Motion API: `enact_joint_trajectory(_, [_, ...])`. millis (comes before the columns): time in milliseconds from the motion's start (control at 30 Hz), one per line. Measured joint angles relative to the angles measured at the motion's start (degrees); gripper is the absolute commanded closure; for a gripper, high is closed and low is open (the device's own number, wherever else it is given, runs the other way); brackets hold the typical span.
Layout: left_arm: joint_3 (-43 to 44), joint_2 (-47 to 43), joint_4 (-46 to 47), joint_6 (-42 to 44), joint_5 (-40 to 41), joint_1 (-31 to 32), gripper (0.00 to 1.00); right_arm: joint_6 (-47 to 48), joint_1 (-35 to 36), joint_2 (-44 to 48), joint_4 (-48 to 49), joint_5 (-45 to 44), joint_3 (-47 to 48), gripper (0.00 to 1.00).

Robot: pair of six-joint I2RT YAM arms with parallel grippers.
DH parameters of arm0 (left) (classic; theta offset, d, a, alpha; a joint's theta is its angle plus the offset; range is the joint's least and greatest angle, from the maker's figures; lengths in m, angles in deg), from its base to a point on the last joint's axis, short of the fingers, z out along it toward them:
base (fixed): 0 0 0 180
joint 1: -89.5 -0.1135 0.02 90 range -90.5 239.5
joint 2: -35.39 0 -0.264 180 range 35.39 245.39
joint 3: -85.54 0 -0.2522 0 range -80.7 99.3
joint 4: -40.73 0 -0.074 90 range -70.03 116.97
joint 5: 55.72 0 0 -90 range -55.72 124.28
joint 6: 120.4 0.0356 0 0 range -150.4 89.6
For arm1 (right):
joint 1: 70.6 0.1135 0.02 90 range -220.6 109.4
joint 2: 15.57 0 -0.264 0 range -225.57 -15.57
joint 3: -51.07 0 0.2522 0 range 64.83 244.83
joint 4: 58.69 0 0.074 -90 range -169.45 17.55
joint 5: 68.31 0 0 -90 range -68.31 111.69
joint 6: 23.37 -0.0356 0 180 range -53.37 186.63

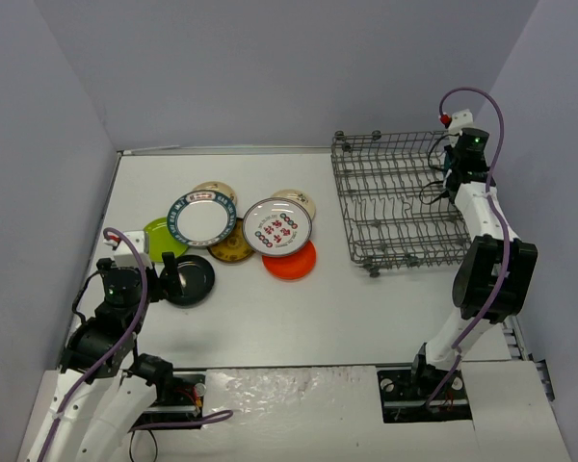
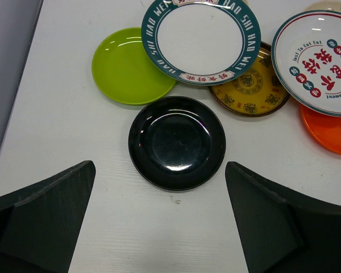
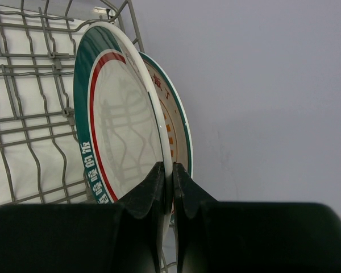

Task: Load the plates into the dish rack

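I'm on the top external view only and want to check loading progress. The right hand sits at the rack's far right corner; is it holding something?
Observer: Yes. The right hand is shut on the rim of a white plate with a green and red rim, held on edge at the dish rack.
Operator: Any plate beside it?
Observer: A second plate stands on edge close behind it, green rim showing.
Operator: And the left hand?
Observer: The left hand is open and pointed at the black plate, which lies flat on the table, untouched.
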Motion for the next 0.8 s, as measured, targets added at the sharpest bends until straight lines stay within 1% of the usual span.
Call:
enact_joint_trajectory(433, [0.0,0.0,-0.01,0.0,0.02,0.0,0.03,0.13,-0.25,0.05,2.55,-1.33,-0.15,1.0])
enact_joint_trajectory(800, [0.0,0.08,-0.01,0.0,0.02,0.0,0.03,-0.03,-1.11,0.07,2.8,0.17,-3.3,1.0])
